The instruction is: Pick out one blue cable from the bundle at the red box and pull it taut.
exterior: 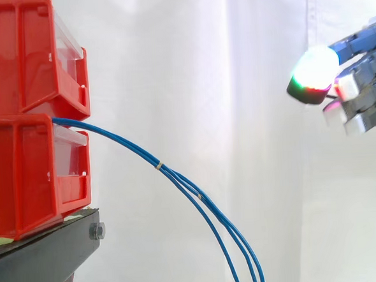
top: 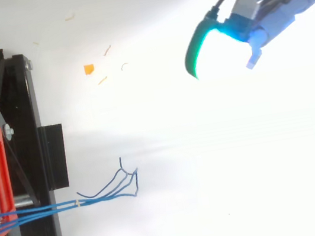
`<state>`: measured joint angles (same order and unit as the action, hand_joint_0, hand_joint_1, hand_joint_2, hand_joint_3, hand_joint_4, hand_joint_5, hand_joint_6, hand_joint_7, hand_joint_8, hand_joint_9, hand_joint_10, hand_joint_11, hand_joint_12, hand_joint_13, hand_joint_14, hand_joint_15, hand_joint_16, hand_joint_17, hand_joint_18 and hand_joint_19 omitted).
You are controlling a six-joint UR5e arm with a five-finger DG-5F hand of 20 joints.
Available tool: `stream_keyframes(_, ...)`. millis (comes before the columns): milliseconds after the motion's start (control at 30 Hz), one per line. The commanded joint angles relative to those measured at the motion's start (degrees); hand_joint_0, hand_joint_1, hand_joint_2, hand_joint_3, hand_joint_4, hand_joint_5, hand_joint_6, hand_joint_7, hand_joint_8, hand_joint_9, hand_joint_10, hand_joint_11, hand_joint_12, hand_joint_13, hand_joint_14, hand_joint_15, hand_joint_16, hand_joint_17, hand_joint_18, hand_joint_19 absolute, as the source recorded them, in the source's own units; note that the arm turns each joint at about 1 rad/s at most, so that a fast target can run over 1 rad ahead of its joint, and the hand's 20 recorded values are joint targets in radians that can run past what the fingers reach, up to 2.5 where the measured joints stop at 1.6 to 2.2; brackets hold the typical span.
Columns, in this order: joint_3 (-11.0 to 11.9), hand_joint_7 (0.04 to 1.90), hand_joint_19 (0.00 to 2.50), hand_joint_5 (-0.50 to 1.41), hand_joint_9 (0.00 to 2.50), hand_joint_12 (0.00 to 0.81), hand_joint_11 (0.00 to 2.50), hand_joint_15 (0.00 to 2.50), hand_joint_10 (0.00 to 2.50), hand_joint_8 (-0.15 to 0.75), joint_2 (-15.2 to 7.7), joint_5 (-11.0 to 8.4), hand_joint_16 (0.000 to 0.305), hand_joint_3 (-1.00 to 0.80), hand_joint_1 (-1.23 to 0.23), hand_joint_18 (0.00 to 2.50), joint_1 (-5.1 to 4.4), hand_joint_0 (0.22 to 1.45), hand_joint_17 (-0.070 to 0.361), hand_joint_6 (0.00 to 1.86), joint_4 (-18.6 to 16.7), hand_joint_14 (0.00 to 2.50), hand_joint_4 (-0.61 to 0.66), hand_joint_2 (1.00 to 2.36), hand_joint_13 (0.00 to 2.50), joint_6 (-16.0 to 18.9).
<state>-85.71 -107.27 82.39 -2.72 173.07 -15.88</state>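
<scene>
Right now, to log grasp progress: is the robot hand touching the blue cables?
Apart. The side view shows the robot hand high at the right, a wide gap from the cables.

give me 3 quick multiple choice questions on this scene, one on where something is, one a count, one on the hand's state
1. Where do the blue cables leave the bins?
A over the top of the upper red bin
B at the top of the lower red bin
C under the lower red bin

2. How many red bins are stacked in the side view?
A one
B two
C four

3. What is the hand doing?
A pinching a blue cable
B pressing on the upper red bin
C open, holding nothing, apart from the cables

Key: 1 B, they emerge at the lower bin's top edge; 2 B, one bin sits on another; 3 C, straight fingers, white curtain between them and the cables.
</scene>
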Motion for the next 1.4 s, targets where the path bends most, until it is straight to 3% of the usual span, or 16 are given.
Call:
stream_keyframes(0, 0.01, 0.72, 0.32, -0.2, 0.72, 0.284, 0.45, 0.15, 0.02, 0.258, -2.42, -1.88, 0.04, -0.5, -0.65, 0.45, -0.89, 0.54, 0.09, 0.5, -1.86, 0.01, 0.2, 1.0, 0.59, -1.52)
stream_keyframes(33, 0.01, 0.73, 0.32, -0.2, 0.72, 0.284, 0.44, 0.16, 0.02, 0.256, -3.92, -2.06, 0.04, -0.5, -0.65, 0.45, -1.06, 0.54, 0.09, 0.5, -2.91, 0.01, 0.2, 1.0, 0.59, -1.52)
stream_keyframes(200, 0.01, 0.73, 0.32, -0.19, 0.74, 0.284, 0.45, 0.16, 0.02, 0.26, -6.73, -2.68, 0.04, -0.5, -0.65, 0.45, -1.85, 0.54, 0.089, 0.5, -7.74, 0.01, 0.22, 1.0, 0.6, -1.7)
stream_keyframes(300, 0.1, 0.73, 0.32, -0.19, 0.74, 0.284, 0.44, 0.16, 0.02, 0.261, -8.93, -5.49, 0.04, -0.5, -0.64, 0.46, -2.91, 0.54, 0.089, 0.5, -11.7, 0.01, 0.22, 1.0, 0.6, -1.88)
stream_keyframes(467, 0.81, 0.73, 0.33, -0.18, 0.77, 0.283, 0.46, 0.16, 0.02, 0.265, -12.27, -6.37, 0.039, -0.5, -0.64, 0.46, -3.43, 0.54, 0.088, 0.5, -12.93, 0.01, 0.23, 1.0, 0.61, -1.7)
stream_keyframes(633, 2.56, 0.73, 0.33, -0.18, 0.78, 0.283, 0.47, 0.17, 0.02, 0.267, -14.2, -7.69, 0.039, -0.5, -0.63, 0.47, -4.05, 0.54, 0.088, 0.5, -14.86, 0.01, 0.23, 1.0, 0.62, -2.05)
stream_keyframes(667, 3.09, 0.74, 0.33, -0.18, 0.78, 0.283, 0.47, 0.17, 0.02, 0.27, -15.17, -9.36, 0.039, -0.5, -0.63, 0.47, -4.31, 0.54, 0.088, 0.5, -15.3, 0.01, 0.23, 1.0, 0.62, -2.49)
stream_keyframes(700, 3.44, 0.73, 0.34, -0.18, 0.78, 0.284, 0.46, 0.17, 0.02, 0.269, -15.87, -9.71, 0.039, -0.5, -0.63, 0.47, -4.4, 0.54, 0.088, 0.5, -15.48, 0.01, 0.23, 1.0, 0.62, -2.58)
stream_keyframes(767, 5.02, 0.74, 0.34, -0.18, 0.78, 0.284, 0.48, 0.18, 0.02, 0.268, -17.8, -10.23, 0.039, -0.5, -0.63, 0.47, -4.49, 0.54, 0.088, 0.5, -15.83, 0.01, 0.23, 1.0, 0.62, -2.4)
stream_keyframes(833, 8.01, 0.74, 0.34, -0.18, 0.79, 0.284, 0.48, 0.18, 0.02, 0.269, -20.35, -10.06, 0.039, -0.5, -0.63, 0.47, -4.58, 0.54, 0.088, 0.5, -15.65, 0.01, 0.23, 1.0, 0.62, -1.96)
stream_keyframes(967, 10.03, 0.74, 0.35, -0.18, 0.79, 0.287, 0.49, 0.19, 0.02, 0.27, -20.7, -10.15, 0.039, -0.5, -0.62, 0.47, -5.28, 0.54, 0.089, 0.5, -16.27, 0.01, 0.23, 1.0, 0.63, -2.23)
stream_keyframes(1100, 10.12, 0.77, 0.36, -0.17, 0.79, 0.289, 0.5, 0.19, 0.02, 0.272, -20.7, -11.03, 0.04, -0.5, -0.61, 0.48, -6.07, 0.53, 0.09, 0.5, -18.03, 0.01, 0.23, 1.0, 0.63, -2.75)
stream_keyframes(1367, 10.12, 0.8, 0.37, -0.16, 0.8, 0.3, 0.5, 0.21, 0.02, 0.275, -21.76, -11.03, 0.041, -0.5, -0.59, 0.49, -7.3, 0.51, 0.093, 0.5, -20.22, 0.01, 0.24, 1.0, 0.64, -1.96)
